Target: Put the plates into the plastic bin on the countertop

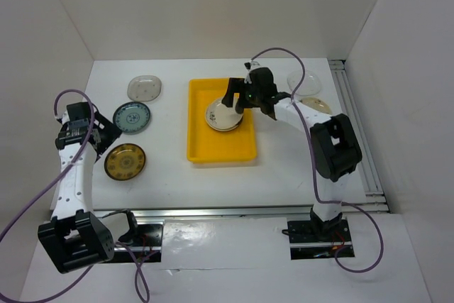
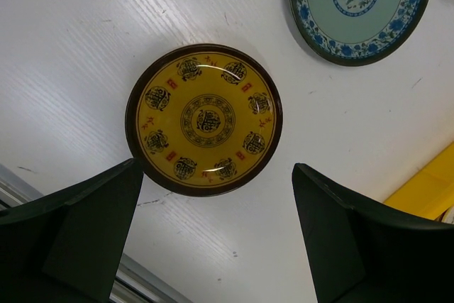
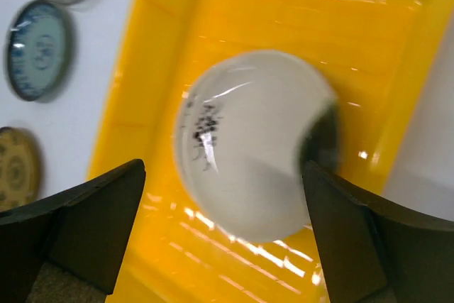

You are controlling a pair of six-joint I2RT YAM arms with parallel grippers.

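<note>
Cream plate beneath right hand (fingers apart), inside yellow bin

It looked like a lab robot cell. Plain white walls boxed in a white countertop, with aluminium rails and loose purple cables along its edges.

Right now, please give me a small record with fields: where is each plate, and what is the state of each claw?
bin: bright yellow rectangular plastic bin, middle of the white countertop
inside bin: cream round plate with dark marks
left of bin: pale grey round plate, teal-blue patterned plate, yellow-brown patterned plate
right of bin: clear glass plate, cream plate partly hidden
left claw: open, over the yellow-brown patterned plate
right claw: open, over the plate inside the bin
</note>
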